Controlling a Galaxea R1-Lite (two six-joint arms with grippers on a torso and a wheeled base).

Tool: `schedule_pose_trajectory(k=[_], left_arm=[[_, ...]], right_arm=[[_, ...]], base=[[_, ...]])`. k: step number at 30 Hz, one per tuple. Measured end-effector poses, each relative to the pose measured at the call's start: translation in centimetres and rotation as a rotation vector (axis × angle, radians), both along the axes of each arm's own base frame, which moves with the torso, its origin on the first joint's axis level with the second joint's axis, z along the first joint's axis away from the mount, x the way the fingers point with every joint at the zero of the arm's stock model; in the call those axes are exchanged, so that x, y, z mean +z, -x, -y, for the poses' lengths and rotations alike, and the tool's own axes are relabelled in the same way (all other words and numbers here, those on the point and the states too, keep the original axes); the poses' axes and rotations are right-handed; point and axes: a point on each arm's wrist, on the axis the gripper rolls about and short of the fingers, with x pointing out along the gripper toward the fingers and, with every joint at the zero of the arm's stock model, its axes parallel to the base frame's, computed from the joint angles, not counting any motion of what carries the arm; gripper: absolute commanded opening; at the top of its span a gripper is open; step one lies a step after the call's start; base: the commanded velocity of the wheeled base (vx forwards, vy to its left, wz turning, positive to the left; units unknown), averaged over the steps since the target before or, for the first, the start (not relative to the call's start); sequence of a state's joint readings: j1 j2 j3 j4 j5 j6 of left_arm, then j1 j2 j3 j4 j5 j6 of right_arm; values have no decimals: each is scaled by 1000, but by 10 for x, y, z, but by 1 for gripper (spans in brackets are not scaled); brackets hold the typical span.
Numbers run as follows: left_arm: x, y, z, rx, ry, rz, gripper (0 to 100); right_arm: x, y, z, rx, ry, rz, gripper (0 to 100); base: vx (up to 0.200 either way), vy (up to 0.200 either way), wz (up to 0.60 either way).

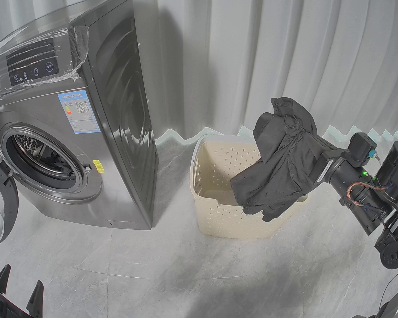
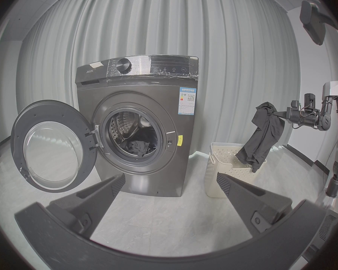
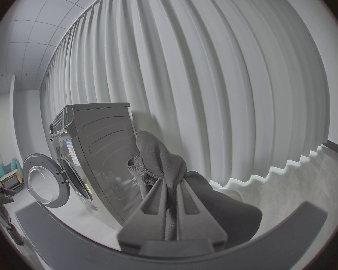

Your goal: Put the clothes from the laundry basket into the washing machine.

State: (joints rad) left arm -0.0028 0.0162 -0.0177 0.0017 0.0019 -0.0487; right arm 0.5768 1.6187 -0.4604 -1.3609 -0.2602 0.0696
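The right gripper (image 3: 171, 192) holds a dark piece of clothing (image 1: 278, 164). Its two fingers (image 3: 154, 207) are pressed close together, and the cloth is pinched between them. The cloth bunches up above the fingers and hangs down in long folds below them. It hangs in the air over the right side of the laundry basket (image 1: 221, 219). The low end of the cloth is down by the rim of the basket. I cannot tell if it touches the rim.

The basket is cream colored with little holes in its walls. It sits on the gray floor (image 1: 163, 266), just to the right of the washing machine (image 1: 115, 111), with a small gap between them.

The washing machine is gray and stands in front of a white curtain (image 1: 252, 45). Its round door (image 2: 50, 147) is swung wide open to the left side. Some dark clothes (image 2: 139, 146) lie inside the drum.

The left gripper (image 2: 168, 180) is up in the air, well above the floor, well apart from the basket. It faces the open front of the washing machine. Its fingers (image 2: 101, 192) are spread wide, and there is nothing between them.
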Motion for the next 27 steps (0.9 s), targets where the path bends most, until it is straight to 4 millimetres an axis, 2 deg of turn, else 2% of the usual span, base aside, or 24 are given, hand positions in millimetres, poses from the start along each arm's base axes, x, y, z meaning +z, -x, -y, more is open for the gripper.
schedule_pose_trajectory(k=[27], left_arm=[[0,0,0,-3,0,0,100]], right_arm=[[-5,0,-1,5,2,-19,0]], base=[[0,200,0]])
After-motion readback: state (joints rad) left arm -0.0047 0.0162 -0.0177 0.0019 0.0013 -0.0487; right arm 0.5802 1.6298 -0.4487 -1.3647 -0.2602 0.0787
